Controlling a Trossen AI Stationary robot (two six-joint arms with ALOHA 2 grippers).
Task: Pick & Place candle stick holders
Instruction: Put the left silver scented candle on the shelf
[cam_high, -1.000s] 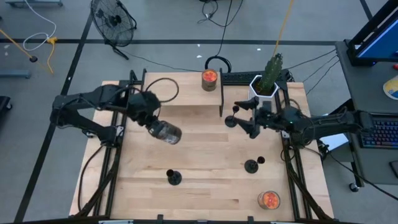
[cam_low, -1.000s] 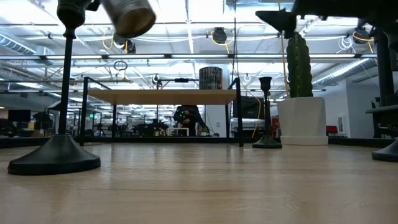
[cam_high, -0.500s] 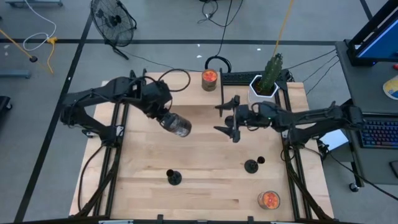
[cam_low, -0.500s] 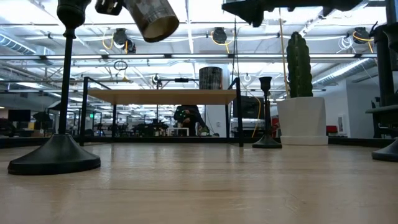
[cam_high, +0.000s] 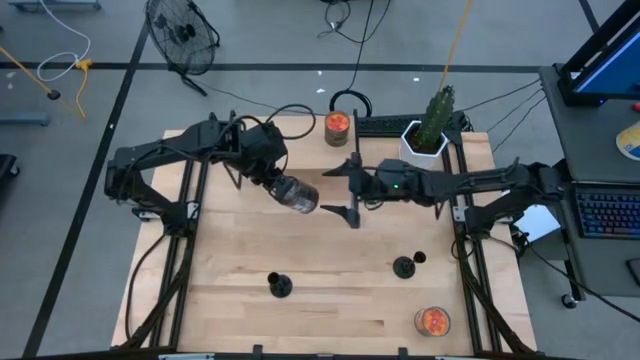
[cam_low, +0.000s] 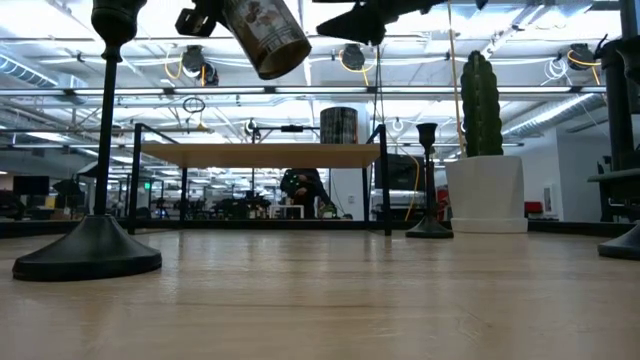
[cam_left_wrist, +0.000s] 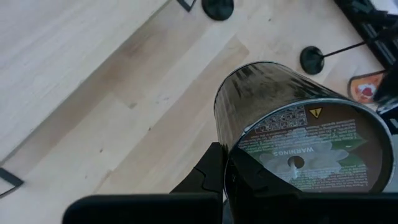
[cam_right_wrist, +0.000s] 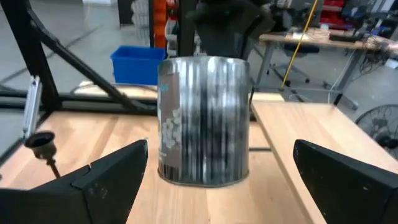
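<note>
My left gripper (cam_high: 278, 182) is shut on a grey glass jar (cam_high: 298, 194), held high over the table's middle. My right gripper (cam_high: 350, 191) is open just right of the jar. Its two fingers stand wide on either side of the jar (cam_right_wrist: 203, 118) and touch nothing. Three black candle stick holders stand on their round bases. One (cam_high: 279, 287) is near the front left and one (cam_high: 404, 266) near the front right. The third (cam_low: 429, 180) stands far back beside the white pot and is hidden under my right arm in the high view. My left gripper pinches the jar by the rim at the end with the warning label (cam_left_wrist: 298, 155). Both fingers show, their tips meeting at the jar's rim. The jar is lifted clear of the table and tilted, its far end (cam_low: 281, 62) pointing down toward the right.
A low wooden shelf (cam_high: 300, 152) stands at the table's far side with an orange jar (cam_high: 338, 127) on it. A cactus in a white pot (cam_high: 428, 128) stands at the far right. Another orange jar (cam_high: 432, 320) stands at the front right corner.
My left gripper has carried the jar toward the table's right and far edges, and the jar has tipped more upright. My right gripper has gone toward the table's left, still open, and now faces the jar closely.
</note>
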